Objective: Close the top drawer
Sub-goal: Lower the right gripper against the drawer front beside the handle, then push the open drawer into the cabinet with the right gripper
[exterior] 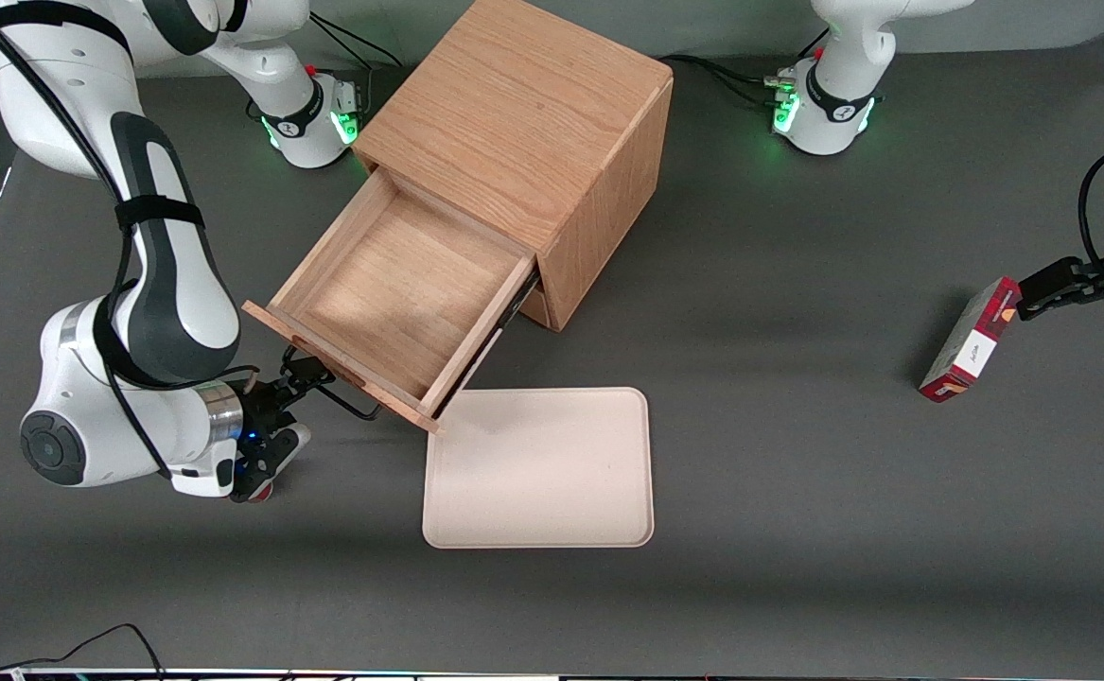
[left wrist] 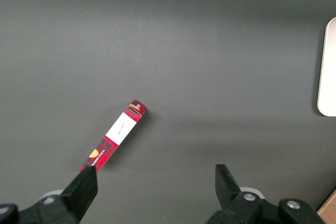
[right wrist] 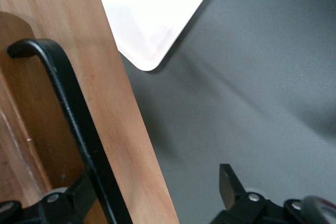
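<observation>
The top drawer (exterior: 400, 293) stands pulled far out of the light oak cabinet (exterior: 523, 123), and its inside is bare wood. Its thin black bar handle (exterior: 355, 405) runs along the front panel (right wrist: 123, 129), on the side nearer the front camera. My gripper (exterior: 294, 402) is level with the drawer front at the working arm's end of the handle. It is open: one finger (right wrist: 84, 192) sits between the handle (right wrist: 68, 108) and the panel, the other finger (right wrist: 228, 184) hangs over the grey table. The gripper (right wrist: 157, 190) holds nothing.
A beige tray (exterior: 538, 468) lies flat on the table just in front of the drawer's corner, nearer the front camera. Its rounded corner (right wrist: 149, 51) shows close to the panel. A red plaid box (exterior: 970, 340) lies toward the parked arm's end.
</observation>
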You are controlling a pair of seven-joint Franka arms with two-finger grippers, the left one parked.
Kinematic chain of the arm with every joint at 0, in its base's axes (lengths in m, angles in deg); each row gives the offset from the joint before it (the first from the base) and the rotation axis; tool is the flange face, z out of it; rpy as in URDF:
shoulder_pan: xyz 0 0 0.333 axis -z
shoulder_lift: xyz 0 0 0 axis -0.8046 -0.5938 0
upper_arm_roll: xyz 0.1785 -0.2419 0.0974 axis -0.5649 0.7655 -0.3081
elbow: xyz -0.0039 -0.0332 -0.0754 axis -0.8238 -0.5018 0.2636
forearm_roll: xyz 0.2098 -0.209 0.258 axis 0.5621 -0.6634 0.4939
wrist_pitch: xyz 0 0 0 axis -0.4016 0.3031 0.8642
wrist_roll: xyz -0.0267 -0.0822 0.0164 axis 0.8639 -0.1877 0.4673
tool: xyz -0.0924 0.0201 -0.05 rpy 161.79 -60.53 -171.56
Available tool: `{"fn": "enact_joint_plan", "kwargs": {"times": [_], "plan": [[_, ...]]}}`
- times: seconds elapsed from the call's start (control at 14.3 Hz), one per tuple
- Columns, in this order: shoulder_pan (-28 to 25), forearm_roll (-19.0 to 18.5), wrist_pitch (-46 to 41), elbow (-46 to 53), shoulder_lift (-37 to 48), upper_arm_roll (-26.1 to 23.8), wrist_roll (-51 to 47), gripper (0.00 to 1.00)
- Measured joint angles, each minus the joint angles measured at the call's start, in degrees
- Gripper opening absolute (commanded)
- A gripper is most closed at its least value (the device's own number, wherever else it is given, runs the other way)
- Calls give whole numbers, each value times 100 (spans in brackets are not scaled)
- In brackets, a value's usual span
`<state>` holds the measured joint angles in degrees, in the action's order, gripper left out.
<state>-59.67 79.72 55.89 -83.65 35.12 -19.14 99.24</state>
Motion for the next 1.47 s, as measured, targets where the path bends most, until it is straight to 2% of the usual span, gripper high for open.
{"fn": "enact_joint_plan", "kwargs": {"times": [0.42, 0.77, 1.19, 1.47], "plan": [[-5, 443, 156, -667, 444, -52, -245, 100], [-14, 477, 347, -1456, 1030, -380, -679, 100], [-14, 809, 886, -2650, 1744, -632, -965, 100], [-14, 885, 1170, -3211, 2110, -948, -1396, 100]]}}
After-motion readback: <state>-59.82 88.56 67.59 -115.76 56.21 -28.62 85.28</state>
